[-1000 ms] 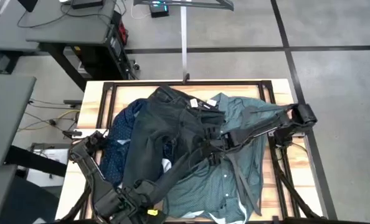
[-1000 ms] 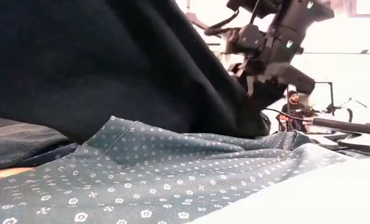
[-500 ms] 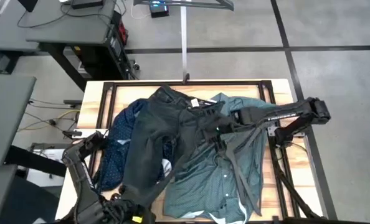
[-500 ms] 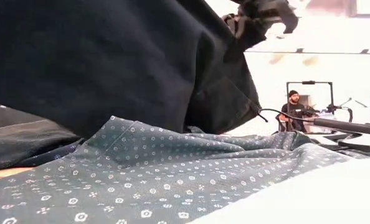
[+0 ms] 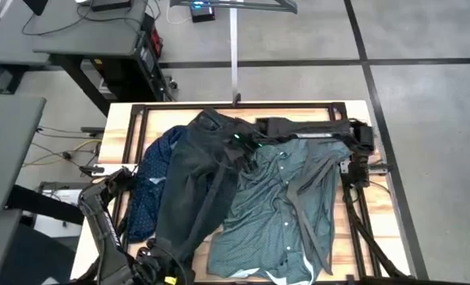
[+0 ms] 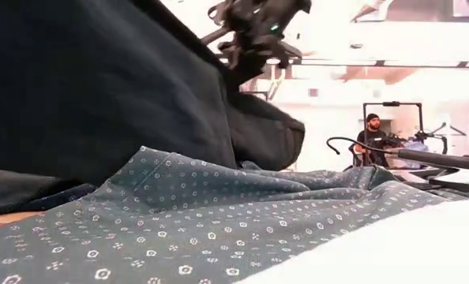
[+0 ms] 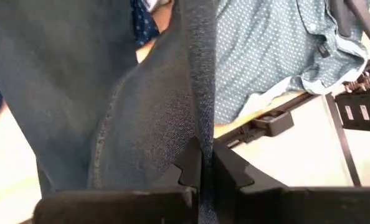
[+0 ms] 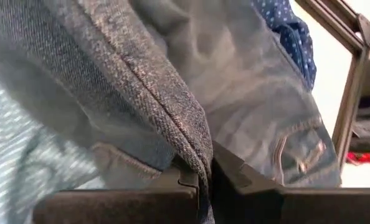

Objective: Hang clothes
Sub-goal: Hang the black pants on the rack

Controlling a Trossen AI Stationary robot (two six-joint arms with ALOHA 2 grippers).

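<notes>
The long dark charcoal denim jeans (image 5: pixel 195 190), draped over the teal-green button-up shirt (image 5: pixel 286 206), are clamped by the right gripper (image 5: pixel 236 150) and left gripper (image 5: pixel 168 273); both pinches should be held firm during lifting.

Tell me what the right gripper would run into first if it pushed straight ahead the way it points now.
Probably more of the jeans: the right gripper is shut on a denim fold, and denim fills the right wrist view ahead. Depth beyond it is unclear.

I see grey tiled floor (image 5: pixel 425 71) around my wooden table (image 5: pixel 120 127), a grey desk (image 5: pixel 69 36) nearby, possibly a person (image 6: pixel 370 136) seated far back.
</notes>
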